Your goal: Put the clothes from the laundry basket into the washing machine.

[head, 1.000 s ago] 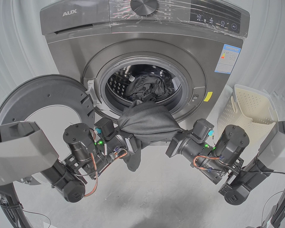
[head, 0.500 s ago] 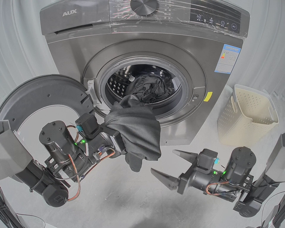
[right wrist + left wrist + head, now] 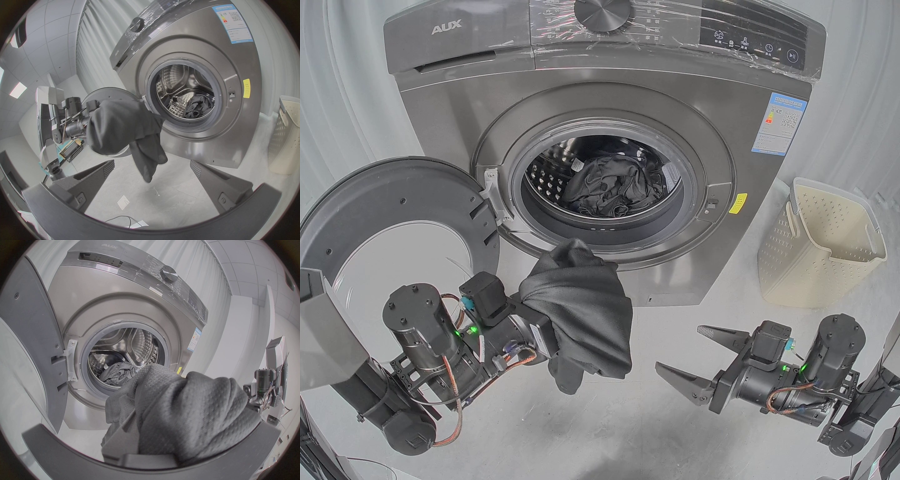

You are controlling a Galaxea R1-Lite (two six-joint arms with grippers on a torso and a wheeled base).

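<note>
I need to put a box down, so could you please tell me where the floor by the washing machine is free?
Bare floor lies between the washing machine, the laundry basket and the open right gripper. It is crowded to the left of that, where a dark garment hangs beside the open door.

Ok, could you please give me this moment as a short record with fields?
Washing machine: door open, dark clothes in drum
Dark garment: draped over left pincer, outside the drum, below the opening
Right pincer: open, empty, low before the machine
Laundry basket: cream, on the floor right of the machine, no clothes visible inside
</note>
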